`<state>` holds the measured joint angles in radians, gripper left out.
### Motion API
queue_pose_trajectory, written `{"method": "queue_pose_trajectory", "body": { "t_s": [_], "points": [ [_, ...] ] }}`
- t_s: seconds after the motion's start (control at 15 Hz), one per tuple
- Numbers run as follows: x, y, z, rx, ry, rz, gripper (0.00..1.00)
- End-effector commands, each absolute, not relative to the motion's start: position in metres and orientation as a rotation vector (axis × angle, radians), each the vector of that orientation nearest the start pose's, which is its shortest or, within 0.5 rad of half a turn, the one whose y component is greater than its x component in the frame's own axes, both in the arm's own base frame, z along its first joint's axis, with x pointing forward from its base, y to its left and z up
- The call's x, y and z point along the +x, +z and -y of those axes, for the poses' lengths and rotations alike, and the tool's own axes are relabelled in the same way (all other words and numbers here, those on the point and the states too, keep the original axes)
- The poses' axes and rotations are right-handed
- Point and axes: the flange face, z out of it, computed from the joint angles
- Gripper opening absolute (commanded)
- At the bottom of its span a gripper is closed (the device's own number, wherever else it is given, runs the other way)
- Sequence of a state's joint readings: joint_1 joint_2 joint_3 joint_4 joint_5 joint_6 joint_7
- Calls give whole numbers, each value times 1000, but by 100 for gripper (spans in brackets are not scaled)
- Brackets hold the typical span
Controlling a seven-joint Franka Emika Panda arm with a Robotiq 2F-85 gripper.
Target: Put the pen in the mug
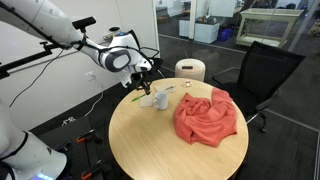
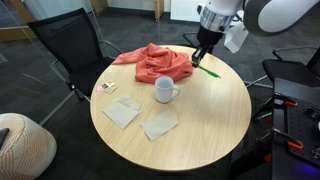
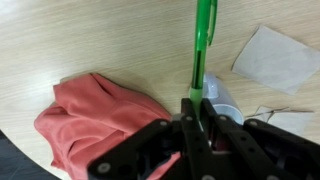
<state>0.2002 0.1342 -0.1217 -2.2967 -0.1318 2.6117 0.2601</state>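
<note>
The green pen [image 3: 204, 40] is held between the fingers of my gripper [image 3: 197, 102], which is shut on it. In an exterior view the pen [image 2: 207, 70] sticks out below the gripper [image 2: 201, 57], above the table to the right of the red cloth. The whitish-grey mug [image 2: 164, 91] stands near the table's middle, in front and to the left of the gripper. In the wrist view part of the mug [image 3: 222, 98] shows just beside the fingers. In an exterior view the gripper [image 1: 141, 84] hovers left of the mug [image 1: 160, 99], holding the pen [image 1: 140, 93].
A red cloth [image 2: 153, 62] lies crumpled on the round wooden table [image 2: 200, 130]. Two napkins [image 2: 123, 112] [image 2: 159, 124] and a small card [image 2: 106, 88] lie left of the mug. Black chairs [image 2: 70, 45] stand around the table. A cream cylinder [image 1: 189, 70] stands behind it.
</note>
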Motion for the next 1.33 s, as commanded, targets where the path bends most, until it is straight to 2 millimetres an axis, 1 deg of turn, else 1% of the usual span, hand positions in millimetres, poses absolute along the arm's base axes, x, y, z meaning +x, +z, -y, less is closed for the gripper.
{"method": "queue_pose_trajectory", "body": {
  "t_s": [0.0,0.07,0.13,0.2,0.47,0.87,0.93,1.27],
  "points": [
    [524,353,-50,-3213,-282,-81,3],
    [535,333,-51,-3193,-292,-90,3],
    [534,342,-52,-3190,-302,-86,12],
    [534,343,-53,-3189,-304,-85,12],
    [534,331,-50,-3195,-274,-91,12],
    [534,330,-50,-3195,-273,-91,12],
    [534,330,-50,-3195,-273,-91,3],
    [548,315,-47,-3154,-309,119,3]
  ]
}}
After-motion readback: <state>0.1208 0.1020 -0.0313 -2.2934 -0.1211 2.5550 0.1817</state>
